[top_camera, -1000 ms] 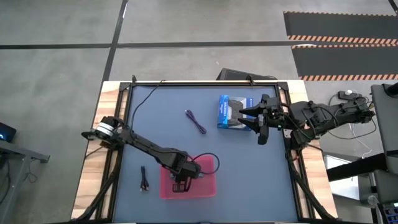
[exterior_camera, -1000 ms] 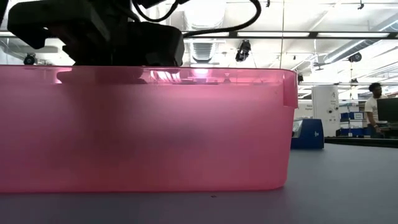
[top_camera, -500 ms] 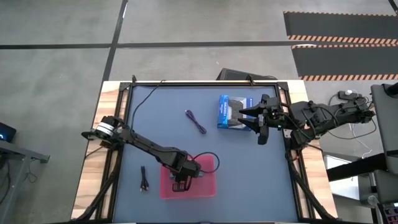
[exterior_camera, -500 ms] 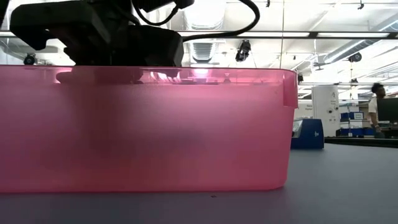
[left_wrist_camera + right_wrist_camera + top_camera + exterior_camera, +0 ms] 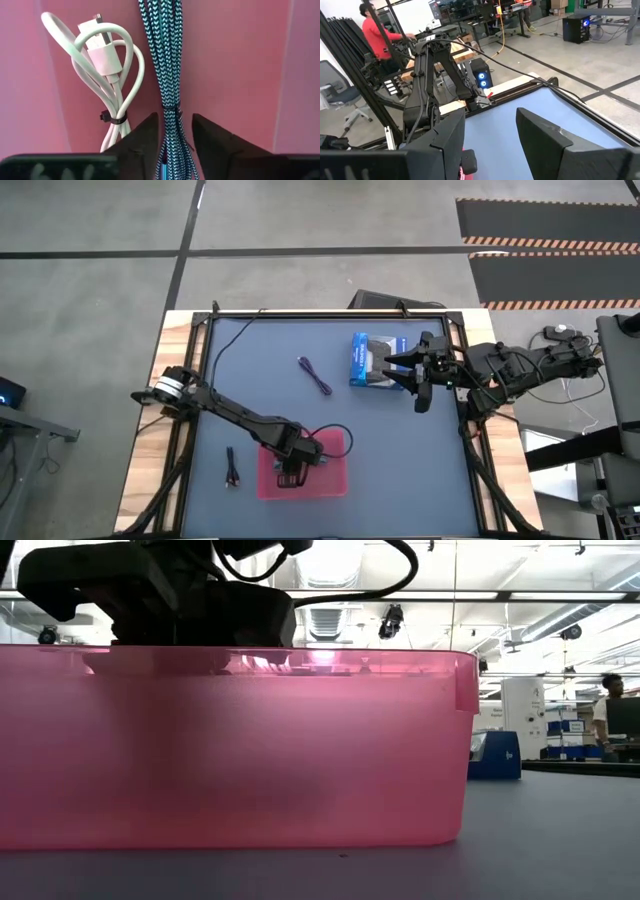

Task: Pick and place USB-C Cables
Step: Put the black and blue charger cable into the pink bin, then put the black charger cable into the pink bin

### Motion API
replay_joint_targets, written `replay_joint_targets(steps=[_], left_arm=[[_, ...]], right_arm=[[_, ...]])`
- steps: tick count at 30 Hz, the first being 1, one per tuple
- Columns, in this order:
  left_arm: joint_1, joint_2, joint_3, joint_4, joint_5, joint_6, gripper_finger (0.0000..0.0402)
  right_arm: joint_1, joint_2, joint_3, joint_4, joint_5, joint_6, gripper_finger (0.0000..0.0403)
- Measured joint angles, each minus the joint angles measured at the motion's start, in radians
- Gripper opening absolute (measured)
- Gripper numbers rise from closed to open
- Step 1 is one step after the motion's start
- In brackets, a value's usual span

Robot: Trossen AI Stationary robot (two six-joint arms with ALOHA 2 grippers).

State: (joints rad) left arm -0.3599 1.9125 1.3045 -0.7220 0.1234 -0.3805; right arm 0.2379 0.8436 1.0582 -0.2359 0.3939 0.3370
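Teal cable lies beside the white cable in our pink tray; our left gripper straddles it, jaws parted, seemingly releasing. Right gripper waits open by the table's far right edge.

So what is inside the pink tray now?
In the tray lie a white cable and a teal cable, with the left pincer open around the teal one. Its near part is hidden by the pincer.
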Motion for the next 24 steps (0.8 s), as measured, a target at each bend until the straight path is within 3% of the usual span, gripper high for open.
replay_joint_targets(steps=[5, 12, 24], left_arm=[[0.0, -0.008, 0.0, -0.003, 0.0, -0.006, 0.0144], [0.0, -0.102, 0.01, -0.05, 0.0, -0.053, 0.0153], [0.0, -0.38, 0.003, -0.166, -0.049, -0.511, 0.0152]], right_arm=[[0.0, 0.0, 0.0, 0.0, 0.0, 0.002, 0.0169], [0.0, 0.0, 0.0, 0.001, 0.0, 0.003, 0.0169], [0.0, 0.0, 0.0, 0.003, 0.0, 0.003, 0.0169]])
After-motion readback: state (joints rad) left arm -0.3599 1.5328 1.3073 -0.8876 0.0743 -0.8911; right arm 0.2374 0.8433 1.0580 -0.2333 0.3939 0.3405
